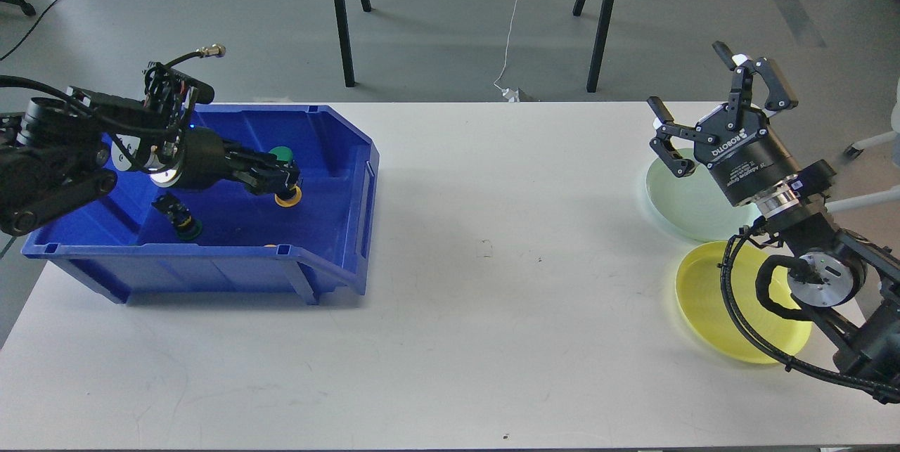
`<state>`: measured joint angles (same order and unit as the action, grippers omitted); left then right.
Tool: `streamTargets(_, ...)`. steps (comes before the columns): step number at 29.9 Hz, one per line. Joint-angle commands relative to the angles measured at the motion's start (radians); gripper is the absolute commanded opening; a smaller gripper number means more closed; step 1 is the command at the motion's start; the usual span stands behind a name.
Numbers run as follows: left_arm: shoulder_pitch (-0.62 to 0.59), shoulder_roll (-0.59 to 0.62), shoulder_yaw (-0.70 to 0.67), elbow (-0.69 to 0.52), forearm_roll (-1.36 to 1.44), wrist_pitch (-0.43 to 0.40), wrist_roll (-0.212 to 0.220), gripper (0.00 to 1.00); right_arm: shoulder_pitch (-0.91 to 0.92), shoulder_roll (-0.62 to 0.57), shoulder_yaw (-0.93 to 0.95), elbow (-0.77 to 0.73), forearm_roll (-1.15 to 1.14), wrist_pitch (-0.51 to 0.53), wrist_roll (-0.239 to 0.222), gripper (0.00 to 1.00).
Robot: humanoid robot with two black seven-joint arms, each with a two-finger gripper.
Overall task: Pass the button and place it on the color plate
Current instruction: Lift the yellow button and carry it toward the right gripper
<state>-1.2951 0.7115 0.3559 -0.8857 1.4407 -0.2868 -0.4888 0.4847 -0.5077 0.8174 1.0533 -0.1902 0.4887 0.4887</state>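
Only the head view to go on, so here's what we've got. Our left gripper [287, 183] is reaching down into the blue bin [337, 136] on the left side of the white table [450, 297], and its fingers sit right over the yellow button [288, 197]. The fingers look pressed close around the top of it, but they're dark and bunched together from this angle, so we honestly can't tell if they're pinching it or just hovering on it. A green button [283, 154] sits just behind the gripper, and another green-rimmed button [187, 228] lies near the bin's front wall, tipped on its side.

Over on the right, our right gripper [717, 111] is held up above the table with fingers spread wide, nothing in it. Below it are the pale green plate [668, 202] and the yellow plate [703, 297], both partly hidden by our arm.

Handling-wise, we'd guess these buttons are small, light, hard plastic, so no crush worries, but smooth and round enough to slip or twist. Best bet is probably to grab across the dark body under the coloured cap, leaving enough sticking out for the other gripper to take at the handoff. Yellow plate looks like the match.
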Motion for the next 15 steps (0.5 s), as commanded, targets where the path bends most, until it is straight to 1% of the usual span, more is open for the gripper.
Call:
streamTargets(1,-0.085,0.068,-0.012,-0.068,-0.003,-0.046,0.000,0.36,0.000,0.000,0.000,-0.001,0.000,0.000,0.000,0.99)
streamTargets(5,-0.179,0.189,-0.078,-0.194,-0.014,-0.104,0.000,0.36,0.000,0.002,0.006,-0.003,0.000,0.000,0.000,0.99)
streamTargets(9,-0.187,0.295,-0.280,-0.315,-0.098,-0.202,0.000,0.36,0.000,0.005,0.009,0.002,0.000,0.000,0.000,0.99)
streamTargets(11,-0.171,0.316,-0.351,-0.369,-0.204,-0.202,0.000,0.36,0.000,0.006,0.011,0.004,0.000,0.000,0.000,0.99)
streamTargets(15,-0.130,0.310,-0.393,-0.458,-0.386,-0.202,0.000,0.36,-0.001,-0.003,0.012,0.011,0.002,0.000,0.000,0.99)
